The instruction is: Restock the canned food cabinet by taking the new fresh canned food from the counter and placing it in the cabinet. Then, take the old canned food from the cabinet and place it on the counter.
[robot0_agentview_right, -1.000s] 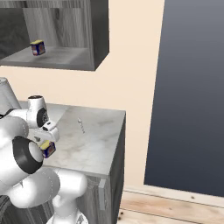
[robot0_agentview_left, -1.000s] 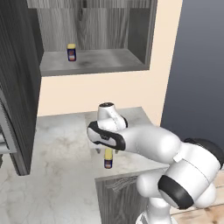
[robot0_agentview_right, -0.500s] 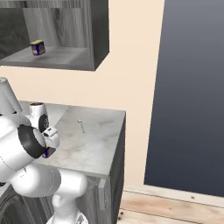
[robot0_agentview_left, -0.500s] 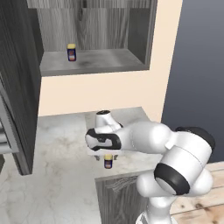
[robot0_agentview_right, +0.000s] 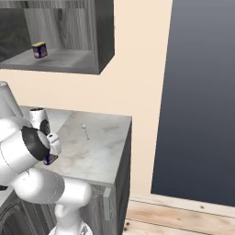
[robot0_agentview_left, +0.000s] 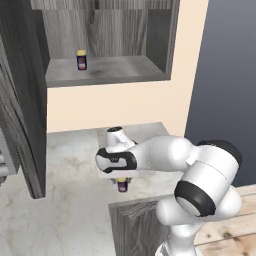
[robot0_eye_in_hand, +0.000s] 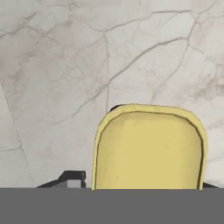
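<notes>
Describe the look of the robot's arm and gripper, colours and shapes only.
The arm is glossy white, built of thick rounded segments with bulbous elbows, joined by dark grey to black bands at the joints. A black collar rings the wrist. The gripper is small beneath a white hand block; in the hand view one dark fingertip looks blocky and near black. No cables are visible.

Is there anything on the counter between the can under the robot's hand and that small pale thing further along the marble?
No. In the right base view, bare light grey marble counter separates the yellow-lidded dark blue can from the small pale object.
</notes>
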You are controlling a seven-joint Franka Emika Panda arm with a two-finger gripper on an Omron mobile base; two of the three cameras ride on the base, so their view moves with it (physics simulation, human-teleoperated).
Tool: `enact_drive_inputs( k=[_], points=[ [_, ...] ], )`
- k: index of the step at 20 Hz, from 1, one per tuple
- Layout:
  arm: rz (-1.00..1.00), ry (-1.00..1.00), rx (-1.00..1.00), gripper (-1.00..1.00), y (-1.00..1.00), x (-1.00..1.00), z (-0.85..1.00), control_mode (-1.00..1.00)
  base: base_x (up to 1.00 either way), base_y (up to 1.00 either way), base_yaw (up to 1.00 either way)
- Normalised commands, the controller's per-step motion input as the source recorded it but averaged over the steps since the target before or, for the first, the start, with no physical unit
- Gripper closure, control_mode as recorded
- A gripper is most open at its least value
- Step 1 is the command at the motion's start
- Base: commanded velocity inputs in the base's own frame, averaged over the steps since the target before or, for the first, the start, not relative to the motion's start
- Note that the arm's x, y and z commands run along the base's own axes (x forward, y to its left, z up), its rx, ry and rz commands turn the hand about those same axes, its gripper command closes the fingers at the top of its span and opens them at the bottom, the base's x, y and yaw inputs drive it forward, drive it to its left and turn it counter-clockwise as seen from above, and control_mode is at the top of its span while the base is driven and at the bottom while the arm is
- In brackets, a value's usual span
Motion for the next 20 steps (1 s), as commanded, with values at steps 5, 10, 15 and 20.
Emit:
enact_drive_inputs(
  k=[5,10,15,20],
  points=[
    [0.0,-0.14,0.0,1.0,-0.02,-0.5,0.09,-1.0,0.0,0.0,0.0],
    [0.01,-0.33,0.0,1.0,-0.55,-0.73,0.68,-1.0,0.0,0.0,0.0],
    [0.04,-0.53,0.0,1.0,-0.67,-0.65,1.0,-1.0,0.0,0.0,0.0],
    [0.0,-0.56,0.0,1.0,-0.56,-0.14,1.0,-1.0,0.0,0.0,0.0]
  ],
)
